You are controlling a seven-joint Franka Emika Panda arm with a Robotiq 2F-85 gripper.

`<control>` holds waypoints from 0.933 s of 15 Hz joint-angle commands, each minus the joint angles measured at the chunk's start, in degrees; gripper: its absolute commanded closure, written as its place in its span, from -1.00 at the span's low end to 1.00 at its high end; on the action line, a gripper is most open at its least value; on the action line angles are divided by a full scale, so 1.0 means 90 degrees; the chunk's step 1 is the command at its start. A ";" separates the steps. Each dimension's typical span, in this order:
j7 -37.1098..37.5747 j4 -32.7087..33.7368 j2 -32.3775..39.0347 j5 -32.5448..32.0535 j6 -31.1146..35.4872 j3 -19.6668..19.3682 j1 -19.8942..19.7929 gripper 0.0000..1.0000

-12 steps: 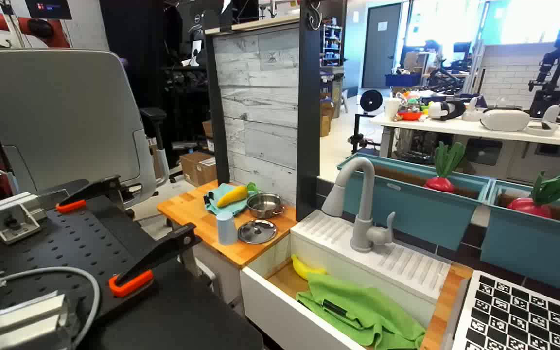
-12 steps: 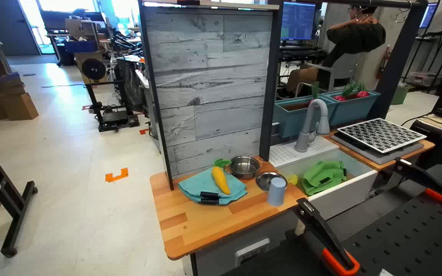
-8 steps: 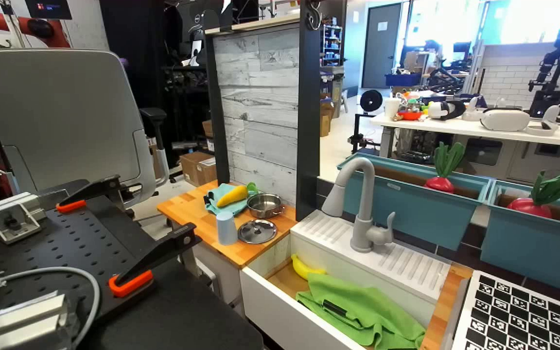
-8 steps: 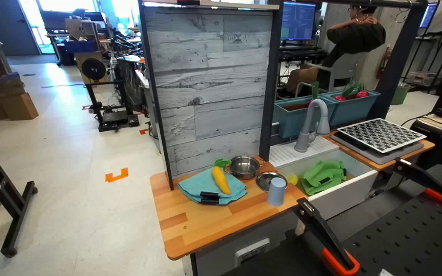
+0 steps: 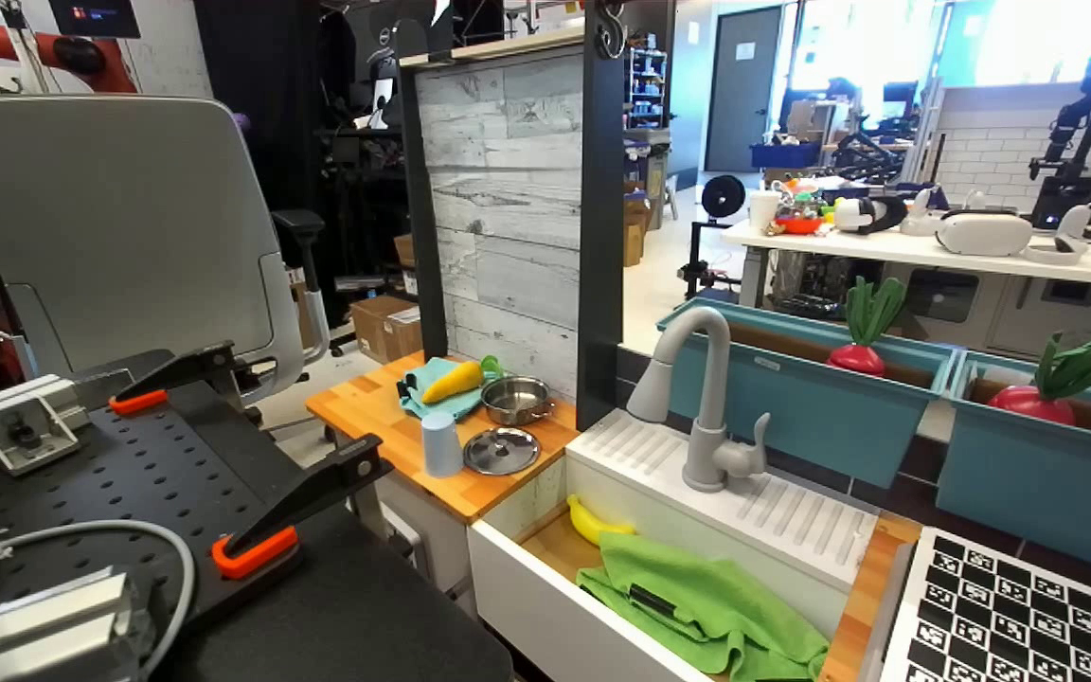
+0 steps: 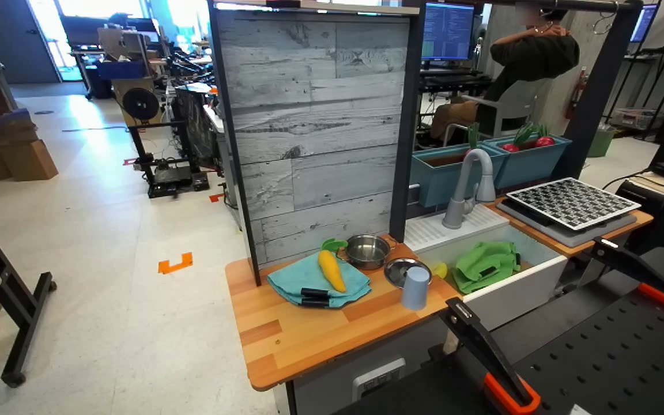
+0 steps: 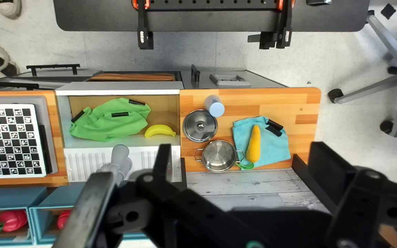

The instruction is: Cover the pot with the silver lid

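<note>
Across centre-right of the wrist view, the wooden worktop [image 7: 265, 103] is framed by the tool [image 7: 241, 151], spread wide, nothing held. Below centre, the steel pot [image 7: 218, 156] is seen uncovered; at centre, the silver lid [image 7: 199, 124]. Clear of the blue cup [image 7: 215, 107], the lid is best lifted level by its knob [image 7: 200, 127].

The sink [image 7: 164, 110] holds a green cloth [image 7: 110, 121] (rumpled) and yellow banana [image 7: 160, 130].

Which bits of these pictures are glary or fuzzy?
In both exterior views, the windows are washed out; in an exterior view, glare brightens the floor; in the wrist view, the nearby gripper fingers look soft, the silver lid and pot sharper.
</note>
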 commanded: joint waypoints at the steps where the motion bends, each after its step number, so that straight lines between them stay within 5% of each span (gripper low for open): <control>1: 0.0097 -0.0081 0.0017 -0.0066 0.0196 0.0052 -0.0028 -1.00; 8: 0.0858 -0.1000 0.0950 -0.0594 0.2783 0.0275 -0.0147 -1.00; 14: 0.1040 -0.0989 0.2462 -0.1206 0.4056 0.0205 -0.0207 -1.00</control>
